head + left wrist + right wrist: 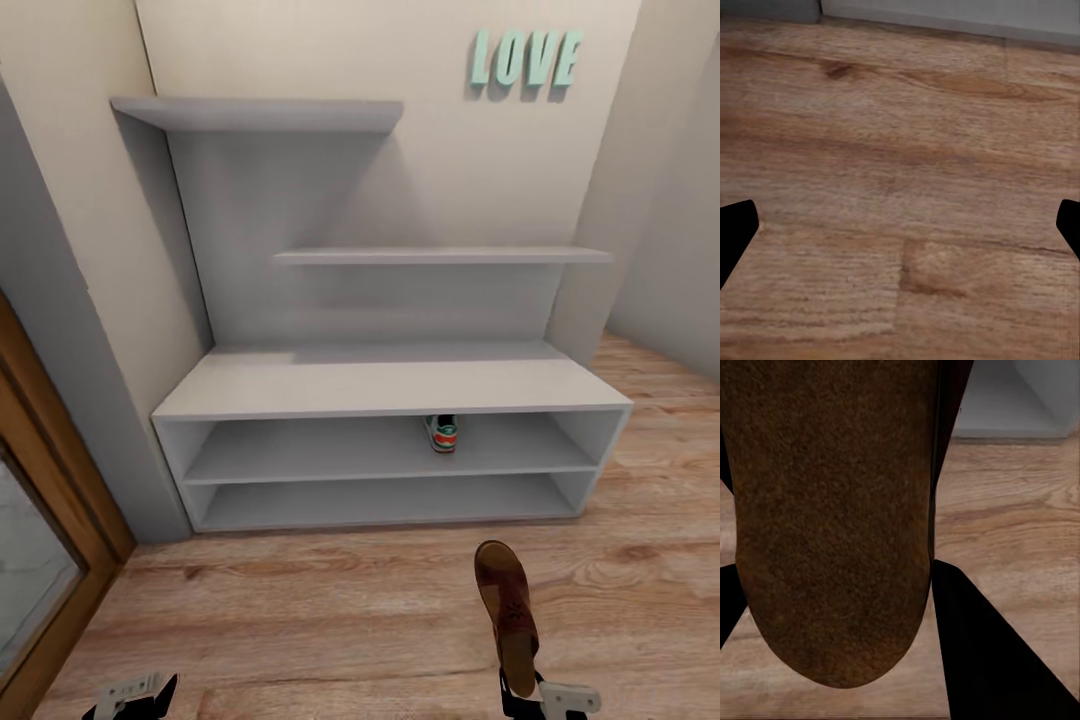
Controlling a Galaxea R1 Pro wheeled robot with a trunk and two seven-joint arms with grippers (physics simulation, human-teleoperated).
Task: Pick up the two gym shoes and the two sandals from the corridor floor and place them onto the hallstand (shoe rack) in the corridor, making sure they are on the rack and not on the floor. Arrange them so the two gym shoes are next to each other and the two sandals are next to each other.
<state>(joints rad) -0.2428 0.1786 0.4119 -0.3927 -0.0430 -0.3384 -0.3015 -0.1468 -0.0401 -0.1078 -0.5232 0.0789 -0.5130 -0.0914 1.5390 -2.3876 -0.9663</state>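
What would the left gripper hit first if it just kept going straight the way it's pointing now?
Most likely the wood floor. The left gripper is open and empty, with bare planks ahead and the grey shoe rack base farther on. Depth is hard to judge.

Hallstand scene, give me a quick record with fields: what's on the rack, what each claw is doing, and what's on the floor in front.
rack: light grey hallstand under teal LOVE letters
on rack: one gym shoe on the bench's upper inner shelf, right of centre
right claw: shut on a brown sandal, held above the floor, toe pointing toward the rack
left claw: open, holding nothing, over the corridor floor
floor in front of rack: no shoes visible in the head view
other shoes: not seen
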